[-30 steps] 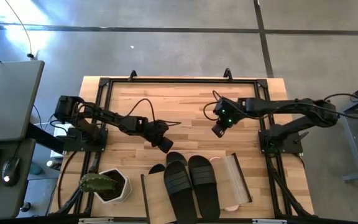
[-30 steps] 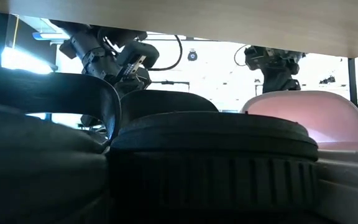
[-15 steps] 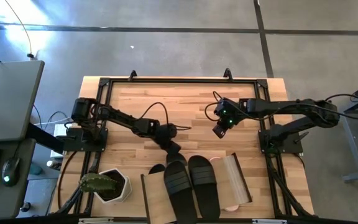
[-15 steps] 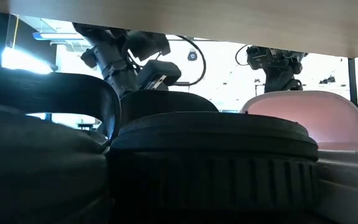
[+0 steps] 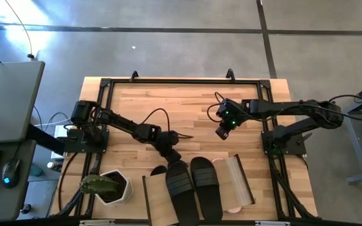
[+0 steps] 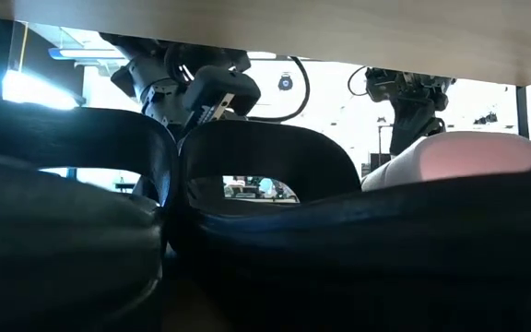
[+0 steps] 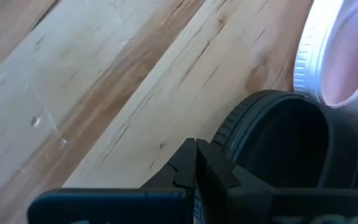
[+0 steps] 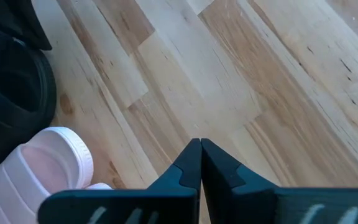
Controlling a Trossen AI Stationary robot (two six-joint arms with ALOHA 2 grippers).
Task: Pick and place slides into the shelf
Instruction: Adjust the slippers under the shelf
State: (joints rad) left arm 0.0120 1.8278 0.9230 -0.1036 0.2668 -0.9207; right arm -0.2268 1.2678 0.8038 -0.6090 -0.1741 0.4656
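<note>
Slides (image 5: 192, 186) lie lengthwise near-to-far on the shelf (image 5: 162, 202), far ends toward bench centre (image 5: 187, 103). Left hand (image 5: 175, 155), fingers together, meets one black slide's far end; right hand (image 5: 221, 132) hovers, pinched together.

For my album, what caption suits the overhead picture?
Left claw, shut, nudges a black slide at the shelf; right claw waits above the table.

The high camera is looking straight down on the whole desk (image 5: 187, 100), taking in both arms from well above. The low camera is sitting at desk-top height under the shelf (image 6: 275, 32), pressed close against the black slides (image 6: 265, 240) and facing the room behind. Each wrist camera is peering past its own pincer, left pincer (image 7: 195, 163) and right pincer (image 8: 200, 160), close to the desk planks. Both wrist views are sharing a pink-and-white slide (image 8: 48, 165) off to one side.
</note>
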